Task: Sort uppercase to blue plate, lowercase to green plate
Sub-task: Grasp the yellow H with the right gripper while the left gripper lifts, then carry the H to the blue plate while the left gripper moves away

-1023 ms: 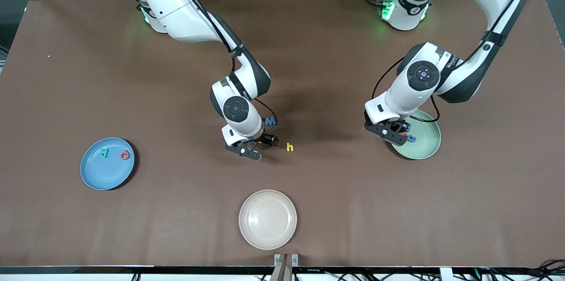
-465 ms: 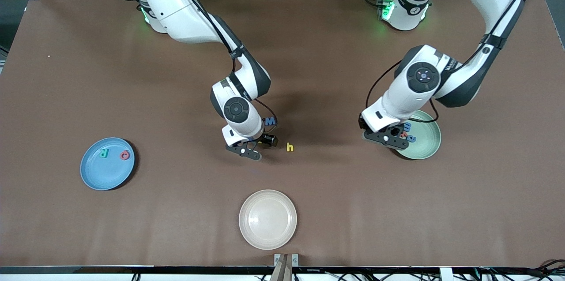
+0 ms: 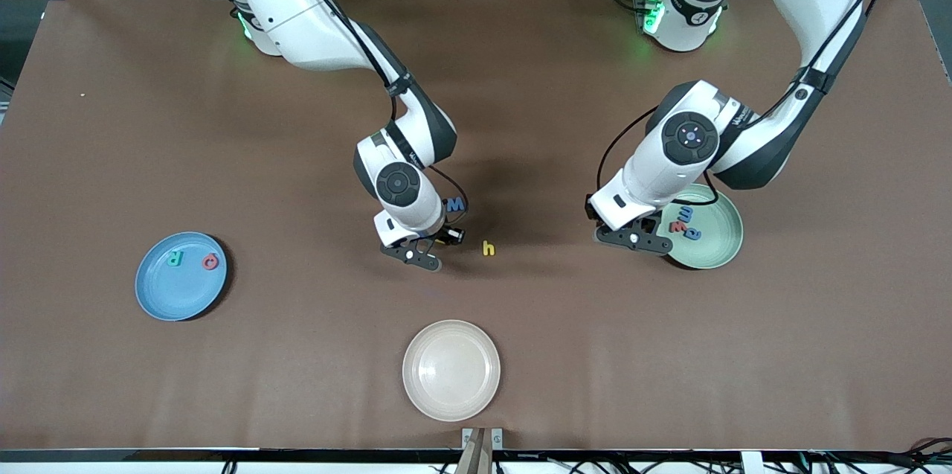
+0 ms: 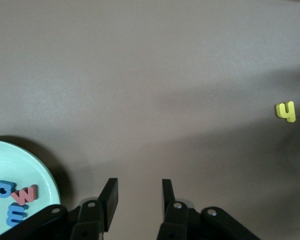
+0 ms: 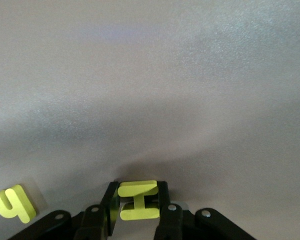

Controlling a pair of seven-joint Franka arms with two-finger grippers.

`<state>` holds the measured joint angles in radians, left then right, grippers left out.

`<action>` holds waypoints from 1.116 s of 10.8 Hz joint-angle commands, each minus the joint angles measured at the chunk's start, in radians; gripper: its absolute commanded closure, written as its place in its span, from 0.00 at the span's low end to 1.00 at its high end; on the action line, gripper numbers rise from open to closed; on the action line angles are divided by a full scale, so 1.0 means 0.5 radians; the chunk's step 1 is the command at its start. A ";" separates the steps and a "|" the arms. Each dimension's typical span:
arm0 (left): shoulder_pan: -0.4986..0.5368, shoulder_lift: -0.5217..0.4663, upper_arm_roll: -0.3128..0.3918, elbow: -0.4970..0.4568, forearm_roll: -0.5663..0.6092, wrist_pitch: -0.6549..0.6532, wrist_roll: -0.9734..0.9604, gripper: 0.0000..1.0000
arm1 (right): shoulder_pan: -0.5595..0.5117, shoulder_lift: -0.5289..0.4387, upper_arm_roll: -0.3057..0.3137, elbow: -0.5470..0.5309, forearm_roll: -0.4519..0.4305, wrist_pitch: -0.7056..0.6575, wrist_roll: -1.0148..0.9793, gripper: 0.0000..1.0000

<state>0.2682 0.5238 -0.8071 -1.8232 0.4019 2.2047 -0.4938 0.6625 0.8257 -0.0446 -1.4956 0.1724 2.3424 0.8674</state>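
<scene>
Front view: we count R (image 3: pixel 174 259) and Q (image 3: pixel 211 262) on blue plate (image 3: pixel 160 299), three lowercase (image 3: pixel 682 223) on green plate (image 3: pixel 720 251). Right gripper (image 5: pixel 138 201) fingers clamp H (image 5: pixel 137 199); left gripper (image 4: pixel 138 196) fingers part-open, empty, beside the green plate. W (image 3: pixel 455 204) and h (image 3: pixel 489 248) wait on counter (image 3: pixel 297 355).

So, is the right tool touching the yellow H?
Touching: the right wrist view shows the right tool with both fingers pressed against the yellow H.
</scene>
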 commanded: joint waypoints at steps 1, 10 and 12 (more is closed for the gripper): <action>-0.064 0.023 0.016 0.102 -0.012 -0.062 -0.031 0.53 | -0.064 -0.028 0.000 0.006 -0.020 -0.125 -0.160 1.00; -0.582 0.204 0.396 0.424 -0.025 -0.105 -0.065 0.37 | -0.898 -0.277 -0.015 0.018 -0.169 -0.792 -1.616 1.00; -0.741 0.317 0.521 0.550 -0.028 -0.105 -0.184 0.37 | -1.069 -0.277 -0.021 0.018 -0.274 -0.792 -1.987 1.00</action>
<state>-0.0340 0.6236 -0.5954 -1.6301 0.4019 2.1778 -0.5402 0.1779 0.7068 -0.0702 -1.4697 0.0707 1.9543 -0.0161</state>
